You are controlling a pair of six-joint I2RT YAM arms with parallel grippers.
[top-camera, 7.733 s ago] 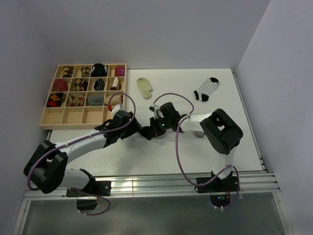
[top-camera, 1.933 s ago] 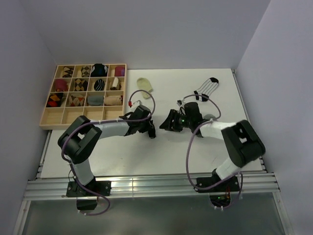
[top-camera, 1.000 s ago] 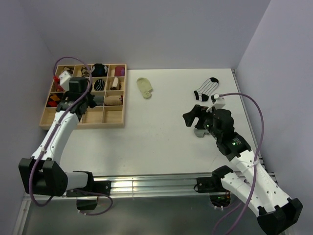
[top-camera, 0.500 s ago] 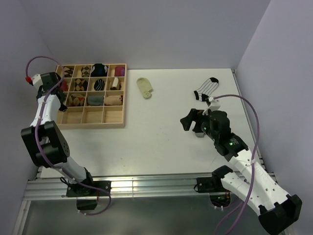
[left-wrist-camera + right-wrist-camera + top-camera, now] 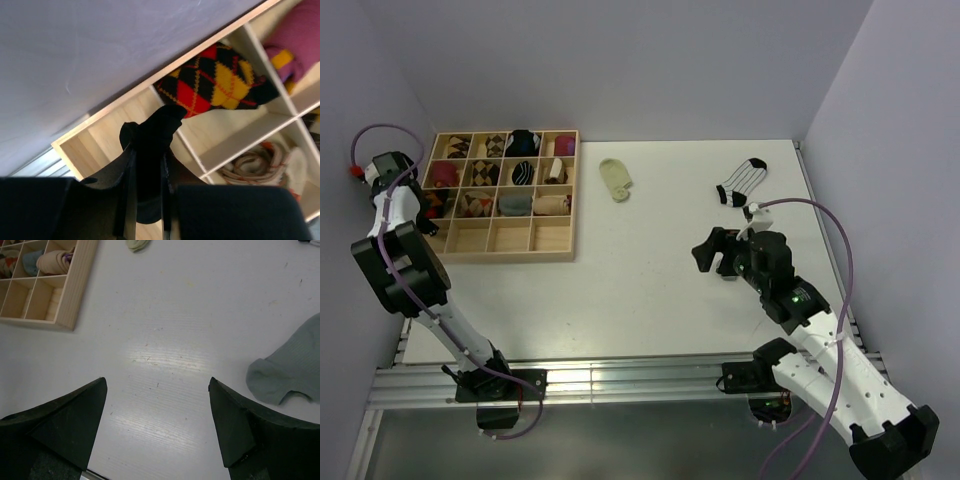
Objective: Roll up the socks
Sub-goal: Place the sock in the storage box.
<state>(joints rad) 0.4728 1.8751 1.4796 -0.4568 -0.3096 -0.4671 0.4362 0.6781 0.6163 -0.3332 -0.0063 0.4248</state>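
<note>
My left gripper [image 5: 148, 156] is shut on a black sock [image 5: 156, 125], which hangs bunched between its fingers. It hovers over the near-left corner of the wooden tray [image 5: 80, 145], beside a compartment holding a red, yellow and black argyle sock [image 5: 215, 87]. In the top view that gripper [image 5: 424, 222] is at the tray's left edge. My right gripper [image 5: 157, 385] stands open over bare table, nothing between its fingers. A flat grey sock [image 5: 290, 370] lies just to its right. In the top view the right gripper [image 5: 712, 250] partly covers the grey sock [image 5: 730, 273].
The wooden tray [image 5: 555, 255] holds several rolled socks; its near row is empty. A cream sock [image 5: 616, 178] lies right of the tray, a black-and-white striped sock [image 5: 742, 181] at the back right. The left wall is close to the left arm.
The left arm has swung left from beside the tray's near-right corner to its left edge, now holding the black sock. The right gripper has risen, moved right and opened.
</note>
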